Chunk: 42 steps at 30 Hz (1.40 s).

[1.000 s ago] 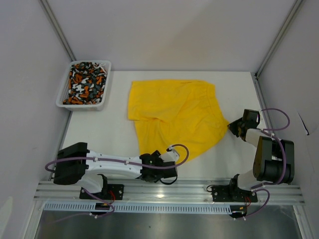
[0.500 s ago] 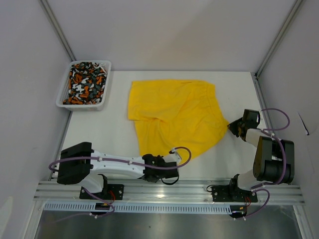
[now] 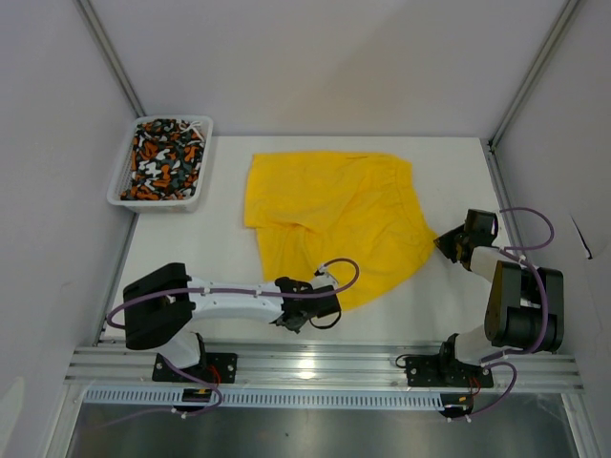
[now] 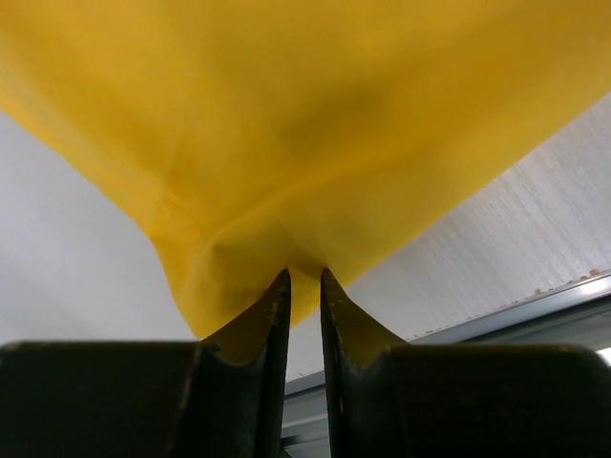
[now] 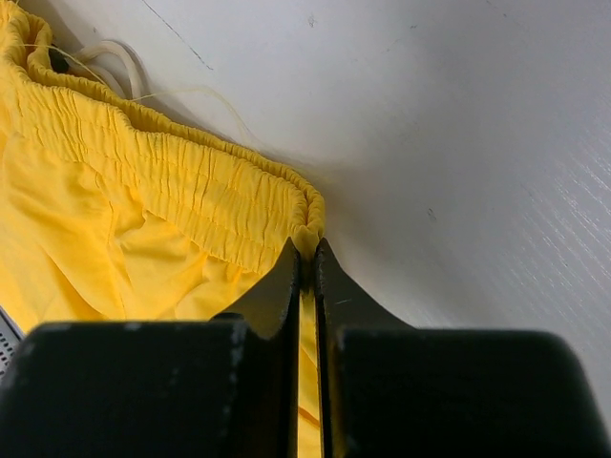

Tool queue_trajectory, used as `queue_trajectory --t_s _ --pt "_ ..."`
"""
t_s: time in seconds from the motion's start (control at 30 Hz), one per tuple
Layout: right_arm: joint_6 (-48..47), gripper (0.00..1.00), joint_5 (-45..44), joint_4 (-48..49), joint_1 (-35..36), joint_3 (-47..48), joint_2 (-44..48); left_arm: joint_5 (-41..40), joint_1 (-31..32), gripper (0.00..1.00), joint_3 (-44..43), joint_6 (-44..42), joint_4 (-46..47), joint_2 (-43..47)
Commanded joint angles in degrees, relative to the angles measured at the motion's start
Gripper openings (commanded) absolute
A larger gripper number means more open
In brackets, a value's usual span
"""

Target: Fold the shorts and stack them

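On the table (image 3: 191,258): the yellow shorts (image 3: 334,215) lie spread out and mostly flat, with some creases, between the two arms. No fold shows in them yet.
In the basket (image 3: 122,196): the patterned shorts (image 3: 164,157) sit bunched up at the far left corner, well apart from the yellow pair.
Left gripper (image 4: 304,275): low at the near edge of the yellow shorts. The fingers are slightly apart just over the yellow cloth, with nothing between them.
Right gripper (image 5: 305,243): at the right-hand corner of the yellow shorts. The fingers pinch the end of the elastic waistband (image 5: 191,172). The pale drawstring (image 5: 105,57) lies loose on the table beyond it.
Work done: by the look of it, only the right grip on the yellow pair is in place; nothing is folded or stacked.
Work left: fold the yellow pair, take the patterned pair out of the basket, fold it, and set one on the other.
Step in hand: probably the first fold of the yellow pair.
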State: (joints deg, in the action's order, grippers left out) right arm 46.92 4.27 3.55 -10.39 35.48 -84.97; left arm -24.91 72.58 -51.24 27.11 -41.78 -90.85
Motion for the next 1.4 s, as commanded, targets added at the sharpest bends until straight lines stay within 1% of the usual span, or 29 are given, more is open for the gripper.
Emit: queue_trajectory --t_s 0.0,0.03,0.07,0.13,0.17,0.2,0.37,0.4,0.5,0.6,0.63,0.8,0.9,0.93,1.07,1.2,1.23,1.37 --pt "-0.42 0.00 0.73 1.72 -0.24 -0.15 -0.64 2.32 -0.51 0.21 -0.70 -0.04 1.96 1.38" --pt "-0.60 0.00 0.74 1.72 -0.24 -0.15 -0.72 2.75 -0.51 0.22 -0.79 -0.22 2.05 0.94" --pt "-0.60 0.00 0.74 1.81 -0.24 -0.15 -0.72 4.85 -0.42 0.23 -0.79 -1.09 2.92 0.15" --pt "-0.60 0.00 0.91 1.72 -0.24 -0.07 -0.81 7.40 -0.42 0.28 -0.52 -1.71 3.81 -0.38" --pt "-0.60 0.00 1.00 1.72 -0.33 -0.06 -0.90 10.03 -0.42 0.31 -0.09 -2.32 4.68 -0.73" --pt "-0.68 0.00 1.09 1.81 -0.33 -0.15 -0.99 10.84 -0.33 0.36 0.09 -2.50 4.95 -0.91" --pt "-0.69 0.00 1.79 2.07 -0.42 -0.06 -1.25 13.39 0.28 0.43 0.09 -3.29 5.30 -2.58" --pt "-0.77 0.00 1.97 1.99 -0.50 -0.06 -1.34 13.74 0.46 0.49 0.27 -3.30 5.22 -3.28" --pt "-0.69 0.00 2.32 2.16 -0.51 -0.06 -1.34 11.73 0.55 0.59 -0.08 -2.94 4.69 -4.16" --pt "-0.77 0.00 2.67 2.25 -0.59 -0.15 -1.25 8.92 0.37 0.64 -0.35 -1.72 3.81 -3.73" --pt "-0.77 0.00 2.67 2.25 -0.59 -0.15 -1.25 6.56 0.03 0.65 -0.35 -1.28 3.38 -3.11" --pt "-0.86 0.00 3.02 2.42 -0.59 -0.24 -1.16 5.92 -1.38 0.64 -0.61 -1.36 2.76 -3.89" --pt "-1.04 0.00 3.11 2.42 -0.68 -0.24 -1.08 8.11 -3.05 0.63 0.17 -1.27 3.98 -4.25" --pt "-0.95 0.00 3.11 2.34 -0.68 -0.33 -1.08 10.38 -4.88 0.63 1.40 -1.10 5.12 -3.81" --pt "-1.04 0.00 3.20 2.34 -0.77 -0.24 -0.81 14.61 -8.32 0.55 4.04 -0.48 8.03 -1.70" --pt "-1.12 0.00 3.46 2.34 -0.94 -0.33 -0.55 17.17 -11.14 0.52 6.15 0.31 10.14 -0.39" --pt "-1.21 0.00 3.55 2.34 -0.86 -0.42 -0.46 17.26 -11.84 0.52 7.03 0.74 10.49 -0.12" --pt "-1.39 0.00 3.55 2.16 -1.12 -0.50 -0.11 18.14 -12.11 0.60 6.60 0.75 9.96 -1.34"
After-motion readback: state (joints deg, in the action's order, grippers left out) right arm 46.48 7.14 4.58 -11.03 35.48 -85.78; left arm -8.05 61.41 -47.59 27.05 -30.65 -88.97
